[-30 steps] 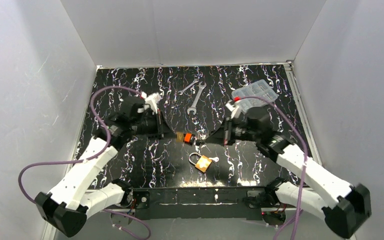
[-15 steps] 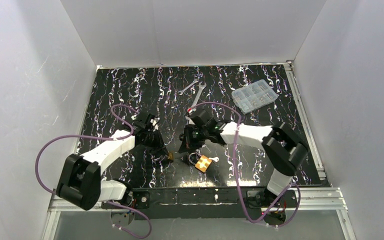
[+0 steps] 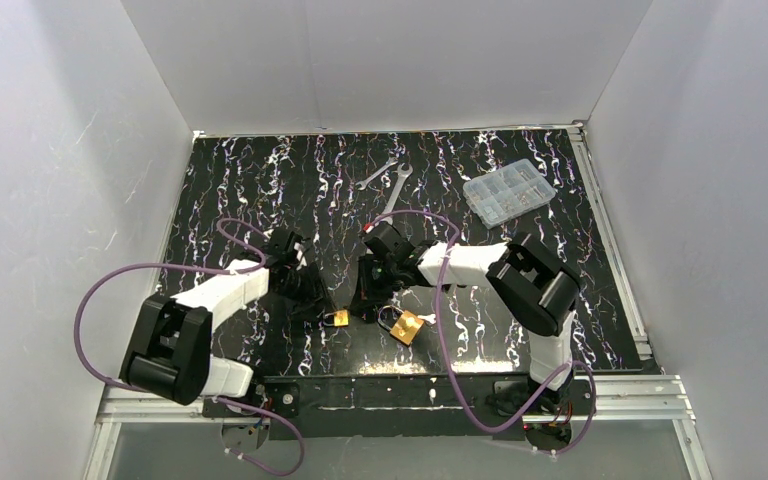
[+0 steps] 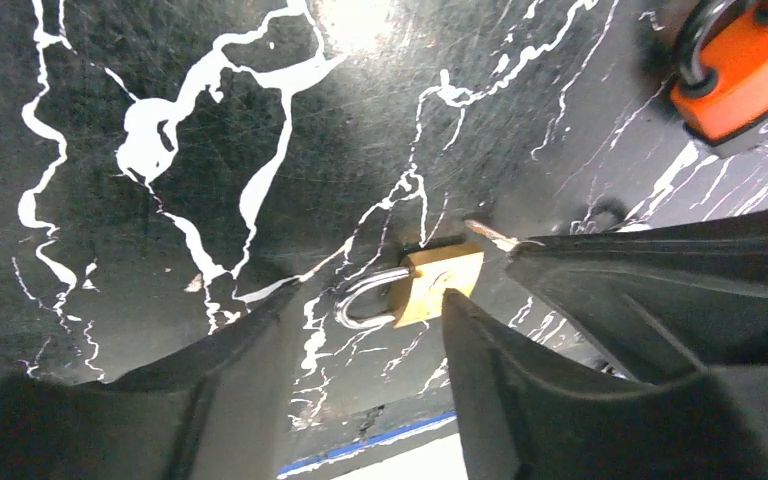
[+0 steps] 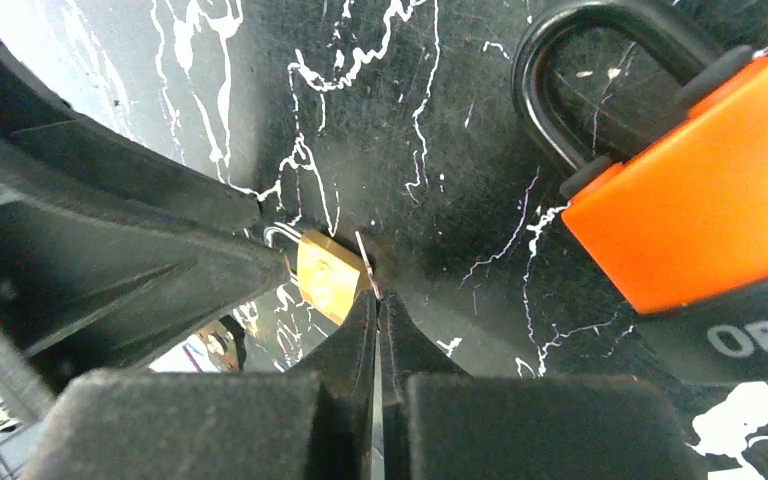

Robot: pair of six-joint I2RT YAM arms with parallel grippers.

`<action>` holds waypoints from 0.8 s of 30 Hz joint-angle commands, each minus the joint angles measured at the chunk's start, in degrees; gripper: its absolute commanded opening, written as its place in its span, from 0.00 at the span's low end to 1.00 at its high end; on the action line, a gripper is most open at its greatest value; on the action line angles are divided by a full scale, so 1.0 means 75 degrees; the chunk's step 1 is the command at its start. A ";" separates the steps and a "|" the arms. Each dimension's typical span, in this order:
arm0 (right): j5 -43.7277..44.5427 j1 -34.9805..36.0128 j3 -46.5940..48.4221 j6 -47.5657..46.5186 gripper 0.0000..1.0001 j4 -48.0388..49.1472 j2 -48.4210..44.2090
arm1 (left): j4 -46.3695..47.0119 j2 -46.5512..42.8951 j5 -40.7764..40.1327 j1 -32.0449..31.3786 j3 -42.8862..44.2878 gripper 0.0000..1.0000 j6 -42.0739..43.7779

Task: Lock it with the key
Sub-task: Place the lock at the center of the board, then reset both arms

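Lying flat, small brass padlock [image 4: 442, 285], silver shackle.

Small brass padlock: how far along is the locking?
Done: both grippers are down at the small brass padlock. In hand: the right gripper pinches a thin key, its tip at the padlock's base; the left gripper straddles it, open. Left: whether the key is seated can't be told; turning remains.

Top camera looks down from behind my bases over the whole table [image 3: 260, 180]. Both my wrist cameras sit close, facing down, sharing the small brass padlock [image 4: 442, 283] [image 5: 328, 273] [image 3: 339, 318].
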 commanded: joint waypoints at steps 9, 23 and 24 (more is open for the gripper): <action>0.0157 0.0086 0.0328 -0.0122 0.38 -0.0153 -0.0041 | -0.1306 -0.0940 -0.1382 0.0024 0.1085 0.98 0.0474; 0.1179 0.0015 0.0507 -0.0732 0.56 -0.1431 -0.2523 | -0.2041 -0.2551 -0.0246 -0.0696 0.4186 0.98 0.1408; 0.1316 -0.0003 0.0544 -0.0805 0.56 -0.1539 -0.2813 | -0.2093 -0.2542 -0.0339 -0.0979 0.4495 0.98 0.1434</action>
